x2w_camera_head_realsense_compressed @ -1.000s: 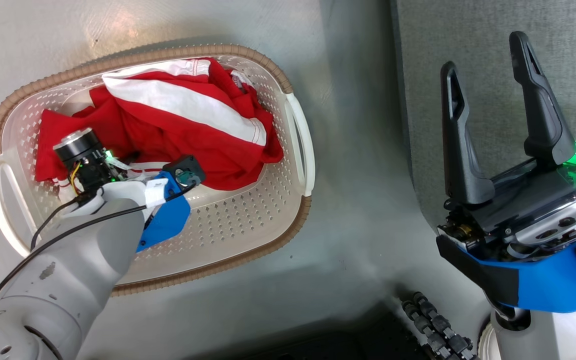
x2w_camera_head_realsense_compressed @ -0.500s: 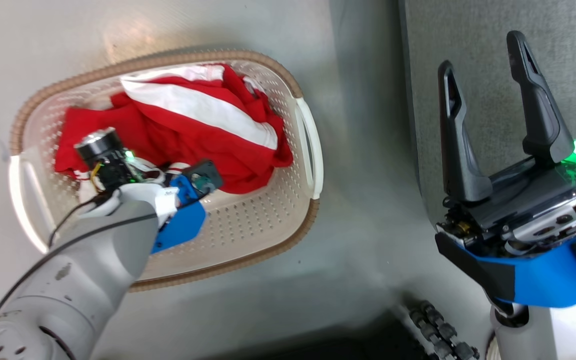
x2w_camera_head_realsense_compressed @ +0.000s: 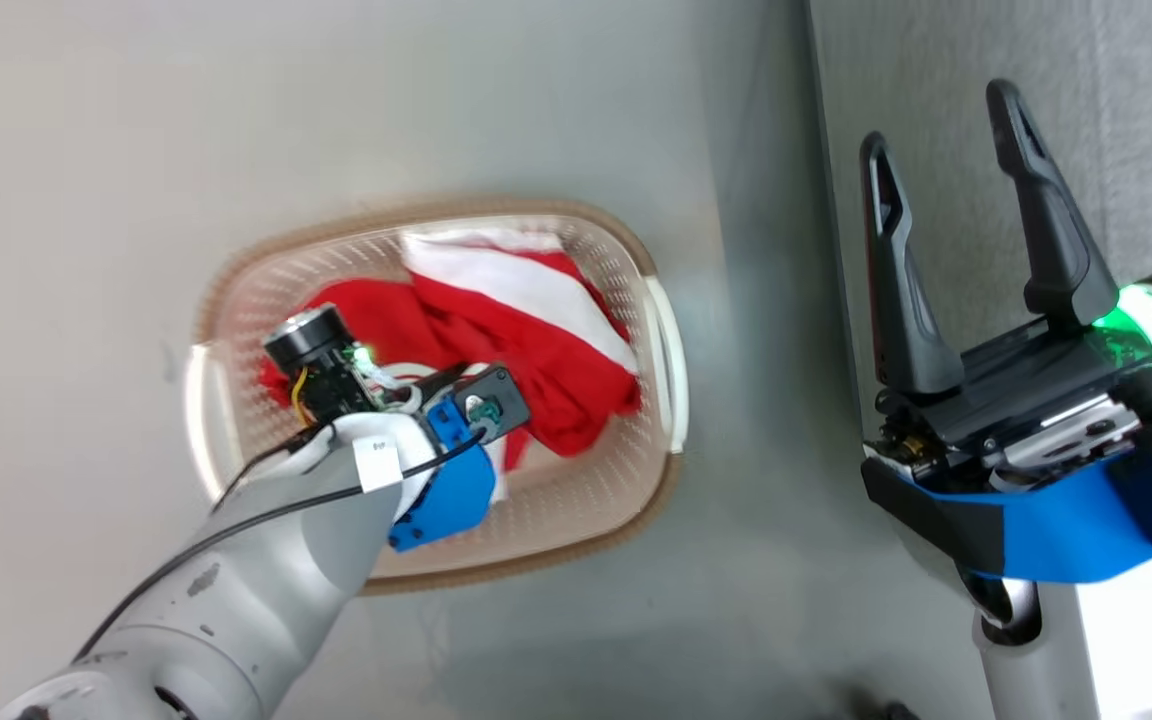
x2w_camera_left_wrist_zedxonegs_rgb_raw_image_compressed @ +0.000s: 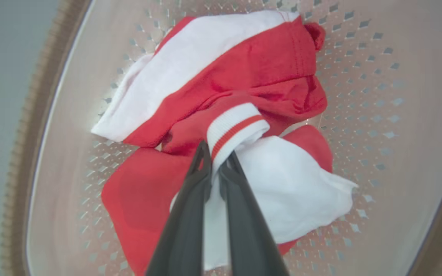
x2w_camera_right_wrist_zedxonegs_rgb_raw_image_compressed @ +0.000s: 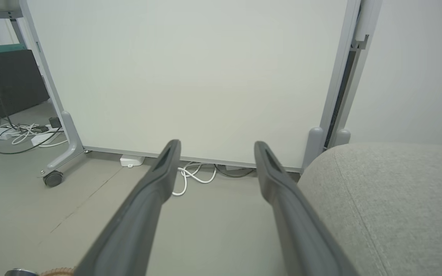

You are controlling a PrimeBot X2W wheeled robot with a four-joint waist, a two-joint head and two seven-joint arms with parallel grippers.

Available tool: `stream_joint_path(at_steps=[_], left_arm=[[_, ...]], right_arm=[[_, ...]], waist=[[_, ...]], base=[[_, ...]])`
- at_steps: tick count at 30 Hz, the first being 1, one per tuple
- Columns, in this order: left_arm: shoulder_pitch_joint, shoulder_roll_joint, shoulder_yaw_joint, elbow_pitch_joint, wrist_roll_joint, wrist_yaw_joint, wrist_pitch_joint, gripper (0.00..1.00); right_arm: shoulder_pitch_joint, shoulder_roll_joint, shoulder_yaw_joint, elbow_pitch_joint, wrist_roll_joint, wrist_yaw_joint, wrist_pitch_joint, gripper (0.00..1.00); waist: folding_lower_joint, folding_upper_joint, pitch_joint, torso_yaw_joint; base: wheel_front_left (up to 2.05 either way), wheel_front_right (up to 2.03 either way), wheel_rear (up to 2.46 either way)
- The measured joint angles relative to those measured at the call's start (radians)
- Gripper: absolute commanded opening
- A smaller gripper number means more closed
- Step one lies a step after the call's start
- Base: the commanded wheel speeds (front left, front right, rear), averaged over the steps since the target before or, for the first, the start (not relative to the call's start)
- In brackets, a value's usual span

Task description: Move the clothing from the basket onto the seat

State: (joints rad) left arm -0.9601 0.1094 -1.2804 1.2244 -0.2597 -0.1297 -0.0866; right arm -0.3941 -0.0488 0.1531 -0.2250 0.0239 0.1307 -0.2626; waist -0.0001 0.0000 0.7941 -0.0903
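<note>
Pinching clothing point(x2w_camera_left_wrist_zedxonegs_rgb_raw_image_compressed: 263, 69) mid-basket point(x2w_camera_left_wrist_zedxonegs_rgb_raw_image_compressed: 378, 96).
Clamps left gripper point(x2w_camera_left_wrist_zedxonegs_rgb_raw_image_compressed: 215, 157) fingers on red-striped white cuff point(x2w_camera_left_wrist_zedxonegs_rgb_raw_image_compressed: 236, 124); rumpled red, broad white bands; right gripper point(x2w_camera_head_realsense_compressed: 939, 115) spread wide over seat point(x2w_camera_head_realsense_compressed: 1136, 150) edge.

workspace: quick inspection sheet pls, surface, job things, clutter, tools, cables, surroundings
surface: grey floor; the basket stands on it
job's things: red-and-white clothing bunched in the basket; seat to the robot's right
clutter: small white box on the floor under the panel
tools: left tool shut on a striped white cuff of the clothing; right tool open, holding nothing, near the seat's edge
cables: white cables looped under the panel, more beside the cabinet
surroundings: white wheeled panel, dark cabinet, pale wall
</note>
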Motion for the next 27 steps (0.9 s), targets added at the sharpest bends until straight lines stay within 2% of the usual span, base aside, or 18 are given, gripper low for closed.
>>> stream_joint_path(at_steps=[11,19,27], left_arm=[[0.065,-0.033,0.002,-0.037,-0.140,0.000,-0.125,0.00],[0.109,-0.047,0.071,-0.081,-0.218,0.007,-0.173,0.00],[0.180,0.006,0.206,-0.310,-0.223,0.056,-0.175,0.00]], right_arm=[[0.064,0.000,-0.020,0.058,-0.024,0.000,0.000,1.00],[0.115,0.000,-0.027,0.099,-0.030,0.000,0.000,1.00],[0.160,0.000,-0.024,0.119,-0.017,0.000,0.000,1.00]], waist=[[-0.0002,0.0000,-0.209,0.084],[-0.0002,0.0000,-0.340,0.133],[-0.0001,0.0000,-0.441,0.137]], base=[[0.00,0.00,0.00],[0.00,0.00,0.00],[0.00,0.00,0.00]])
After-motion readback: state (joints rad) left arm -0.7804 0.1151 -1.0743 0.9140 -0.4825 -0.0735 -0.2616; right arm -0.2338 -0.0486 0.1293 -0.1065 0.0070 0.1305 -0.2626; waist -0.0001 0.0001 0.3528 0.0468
